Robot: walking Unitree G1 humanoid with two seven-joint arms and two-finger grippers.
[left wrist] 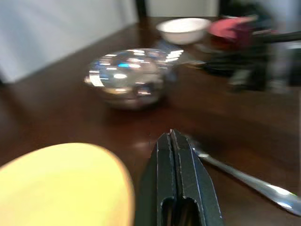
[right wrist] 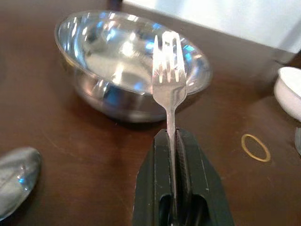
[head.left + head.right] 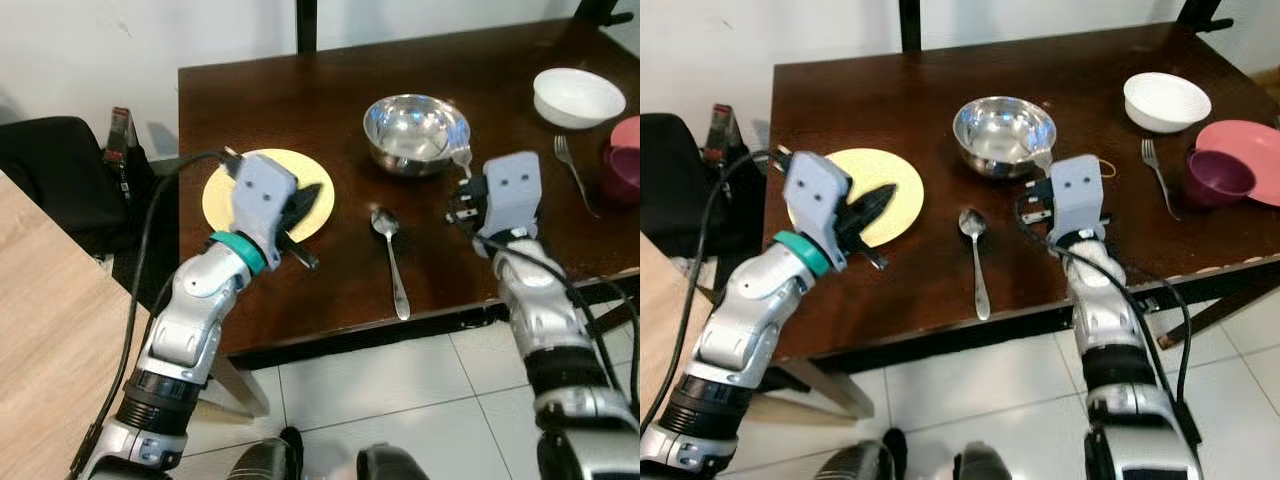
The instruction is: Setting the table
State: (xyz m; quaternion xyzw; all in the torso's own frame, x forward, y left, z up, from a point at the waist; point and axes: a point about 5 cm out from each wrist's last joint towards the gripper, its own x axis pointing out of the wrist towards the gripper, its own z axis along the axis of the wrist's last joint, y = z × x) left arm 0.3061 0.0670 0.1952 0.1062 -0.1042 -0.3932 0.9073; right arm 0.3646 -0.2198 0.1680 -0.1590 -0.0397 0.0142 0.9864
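we see a dark wooden table (image 3: 900,90) bearing a yellow plate (image 3: 895,215), a steel bowl (image 3: 1002,133) and a spoon (image 3: 976,255) between them nearer the front edge. further right lie a white bowl (image 3: 1166,101), a fork (image 3: 1160,175), a purple cup (image 3: 1215,178), a pink plate (image 3: 1252,145) and a rubber band (image 2: 256,147).

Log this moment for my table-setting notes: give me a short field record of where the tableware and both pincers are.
table: dark wood table
left pincer: shut, empty, over the yellow plate
right pincer: shut on a fork, tines up, beside the steel bowl
spoon: lying flat between plate and right arm
second fork: lying near the purple cup
pink plate: at the table's right edge
white bowl: far right
rubber band: on table
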